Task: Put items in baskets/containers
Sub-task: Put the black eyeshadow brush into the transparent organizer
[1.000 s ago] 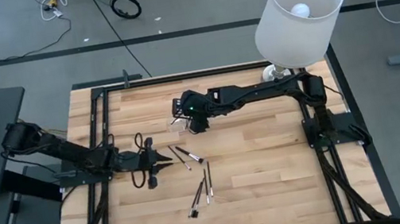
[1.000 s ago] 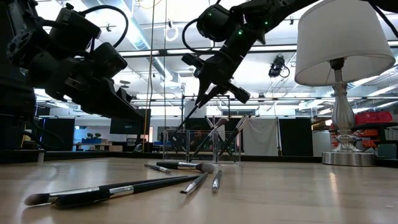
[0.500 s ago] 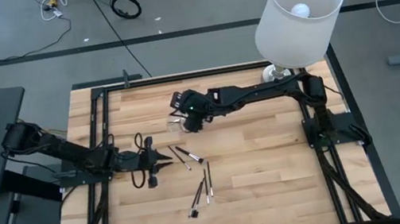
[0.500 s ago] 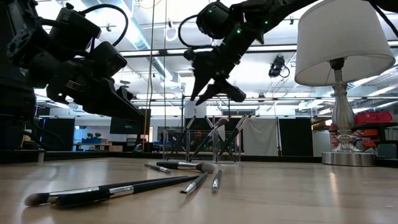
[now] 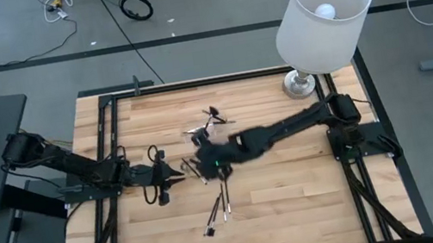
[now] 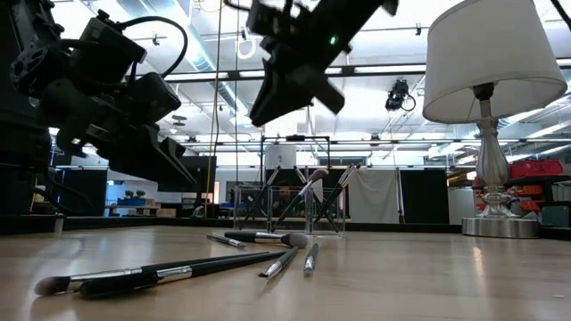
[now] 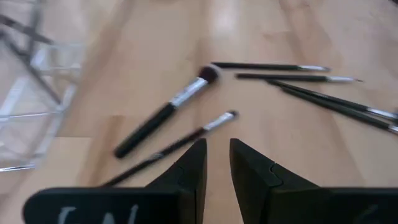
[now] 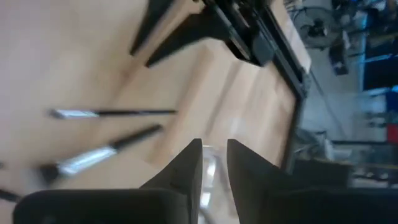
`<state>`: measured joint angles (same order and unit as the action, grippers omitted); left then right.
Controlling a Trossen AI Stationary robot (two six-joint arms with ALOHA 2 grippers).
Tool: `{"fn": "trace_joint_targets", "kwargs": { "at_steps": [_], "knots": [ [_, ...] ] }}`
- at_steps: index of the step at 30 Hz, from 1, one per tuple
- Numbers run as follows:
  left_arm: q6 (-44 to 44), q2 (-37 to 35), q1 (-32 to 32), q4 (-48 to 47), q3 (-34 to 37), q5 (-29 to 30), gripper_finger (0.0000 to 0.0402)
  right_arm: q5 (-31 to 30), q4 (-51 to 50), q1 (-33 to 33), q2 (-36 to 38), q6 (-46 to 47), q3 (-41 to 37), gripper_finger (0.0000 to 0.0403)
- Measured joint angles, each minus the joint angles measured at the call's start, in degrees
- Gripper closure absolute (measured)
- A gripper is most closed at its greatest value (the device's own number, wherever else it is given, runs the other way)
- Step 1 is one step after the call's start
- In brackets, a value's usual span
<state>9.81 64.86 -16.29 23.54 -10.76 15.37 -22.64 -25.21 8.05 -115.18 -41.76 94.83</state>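
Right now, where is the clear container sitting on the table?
In the high view the clear container stands upright at mid-table toward the far edge, brushes sticking out of it, left of the lamp base and just beyond the right gripper.

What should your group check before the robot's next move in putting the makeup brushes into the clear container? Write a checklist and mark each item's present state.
1. Right gripper empty: ok; jaws slightly apart, nothing between them.
2. Right gripper above the loose brushes: ok; it hangs over them at mid-table.
3. Left gripper out of the way: cannot tell; it points at the same brushes, close to the right gripper.
4. Clear container upright: ok; several brushes stand in it.
5. All brushes stored: not ok; several lie on the table.
6. Lamp clear of the work: ok; it stands at the far right corner.
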Motion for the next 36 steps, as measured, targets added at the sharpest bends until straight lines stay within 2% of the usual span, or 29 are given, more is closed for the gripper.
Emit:
{"fn": "trace_joint_targets", "kwargs": {
  "at_steps": [5,7,10,13,16,20,26,30,33,36],
  "knots": [
    [-1.5,0.0,0.0,0.1,0.0,-1.6,0.0330,-11.9,-6.2,5.3,0.0,8.2,0.0,0.0319],
    [-1.5,0.0,0.0,0.2,0.0,-1.6,0.0330,-13.9,-10.6,7.1,0.0,11.8,0.0,0.0312],
    [-1.5,0.0,0.0,0.2,0.0,-1.6,0.0330,-12.7,-15.8,9.5,0.0,17.8,0.0,0.0298],
    [-1.3,0.0,0.0,0.3,0.0,-1.0,0.0330,-7.9,-17.2,11.1,0.0,26.5,0.0,0.0281],
    [-1.1,0.0,0.0,0.6,0.0,0.0,0.0330,-4.4,-16.5,12.0,0.0,39.0,0.0,0.0265],
    [-1.0,0.0,0.0,0.6,0.0,0.0,0.0330,-3.3,-15.7,13.7,0.0,55.5,-0.3,0.0257],
    [2.7,0.0,0.0,0.7,0.0,0.0,0.0330,-3.3,-4.6,15.6,0.1,82.0,-7.4,0.0264],
    [4.6,0.0,0.0,0.7,0.0,0.0,0.0330,-4.2,7.0,16.8,0.0,85.1,-15.8,0.0268],
    [4.6,0.0,0.0,0.7,0.0,0.0,0.0330,-7.9,16.0,17.8,0.0,85.1,-21.3,0.0268],
    [4.6,0.0,0.0,0.7,0.0,0.0,0.0330,-11.4,17.6,18.1,0.0,88.5,-24.5,0.0268]
  ]
}}
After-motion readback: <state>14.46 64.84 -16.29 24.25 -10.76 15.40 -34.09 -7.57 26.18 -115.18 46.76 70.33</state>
